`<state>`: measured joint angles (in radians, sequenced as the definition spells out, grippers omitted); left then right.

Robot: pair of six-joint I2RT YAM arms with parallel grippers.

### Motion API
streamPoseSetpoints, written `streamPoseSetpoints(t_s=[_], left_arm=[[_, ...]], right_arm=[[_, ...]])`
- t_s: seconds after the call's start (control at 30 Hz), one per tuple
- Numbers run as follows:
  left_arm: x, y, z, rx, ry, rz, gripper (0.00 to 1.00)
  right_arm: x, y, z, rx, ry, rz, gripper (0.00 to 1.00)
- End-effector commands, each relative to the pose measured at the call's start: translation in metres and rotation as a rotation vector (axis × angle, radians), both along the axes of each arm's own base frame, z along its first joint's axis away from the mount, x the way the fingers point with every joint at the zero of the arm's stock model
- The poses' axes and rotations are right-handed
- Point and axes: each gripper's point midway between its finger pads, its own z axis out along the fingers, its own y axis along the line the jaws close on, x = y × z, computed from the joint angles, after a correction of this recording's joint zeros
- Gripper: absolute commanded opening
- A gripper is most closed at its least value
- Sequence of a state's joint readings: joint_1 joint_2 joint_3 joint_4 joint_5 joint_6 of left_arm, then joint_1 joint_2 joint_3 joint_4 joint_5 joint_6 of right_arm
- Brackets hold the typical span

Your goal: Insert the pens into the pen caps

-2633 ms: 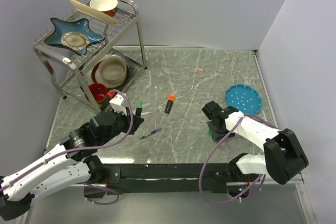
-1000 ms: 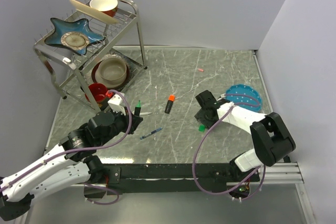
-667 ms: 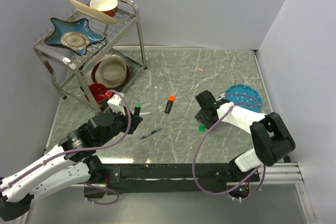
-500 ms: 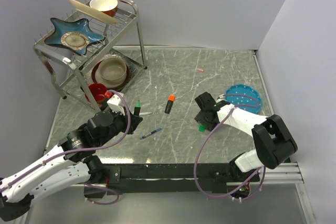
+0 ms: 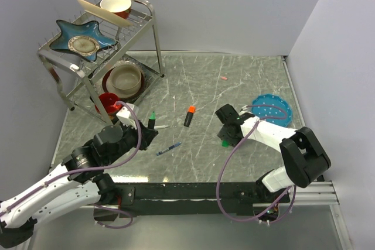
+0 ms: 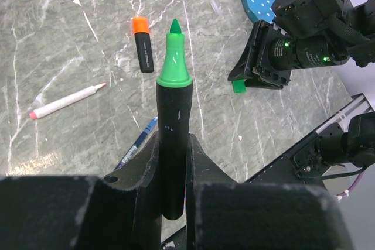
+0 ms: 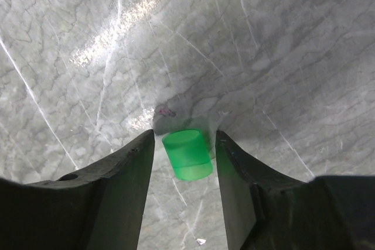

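The right pincer (image 7: 184,140) was spread around the green cap (image 7: 188,159), set on the worktop (image 7: 263,39) between its fingers, long axis along the gap. It would best be closed squarely on the cap's sides, its mouth left free. The marker (image 6: 174,115) was pinched in the left pincer (image 6: 174,159), green tip pointed outward.

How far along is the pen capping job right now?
Done: the orange-capped highlighter on the table looks finished. In hand: the left gripper holds the green-tipped highlighter between its fingers, and the right gripper, fingers open, straddles the green cap on the table, not yet gripping. Left: joining those two, plus the blue ballpoint, the white-pink pen and the far pink cap, all separate.
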<state>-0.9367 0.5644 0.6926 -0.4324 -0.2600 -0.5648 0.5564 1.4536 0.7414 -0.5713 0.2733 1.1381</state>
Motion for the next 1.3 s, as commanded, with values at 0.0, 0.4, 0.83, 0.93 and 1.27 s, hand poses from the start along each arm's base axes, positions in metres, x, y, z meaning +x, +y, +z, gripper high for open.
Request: streamPoseSetpoints(t_s=[0.0, 0.4, 0.83, 0.93, 1.27], left_arm=[[0.0, -0.006, 0.019, -0.041, -0.031, -0.02, 0.01], [-0.002, -0.011, 0.017, -0.029, -0.025, -0.05, 0.01], [-0.011, -0.037, 0.013, -0.087, -0.002, -0.162, 0.01], [-0.018, -0.055, -0.002, -0.104, 0.048, -0.237, 0.01], [-0.024, -0.087, -0.022, -0.207, 0.078, -0.347, 0.01]], right_arm=[[-0.006, -0.01, -0.01, -0.071, 0.026, 0.022, 0.52], [-0.017, 0.005, -0.012, -0.089, 0.042, 0.115, 0.51], [-0.015, 0.002, -0.011, -0.101, -0.009, 0.195, 0.26], [-0.009, 0.011, -0.001, -0.056, -0.069, 0.245, 0.19], [-0.003, 0.054, 0.051, 0.156, -0.27, 0.4, 0.0]])
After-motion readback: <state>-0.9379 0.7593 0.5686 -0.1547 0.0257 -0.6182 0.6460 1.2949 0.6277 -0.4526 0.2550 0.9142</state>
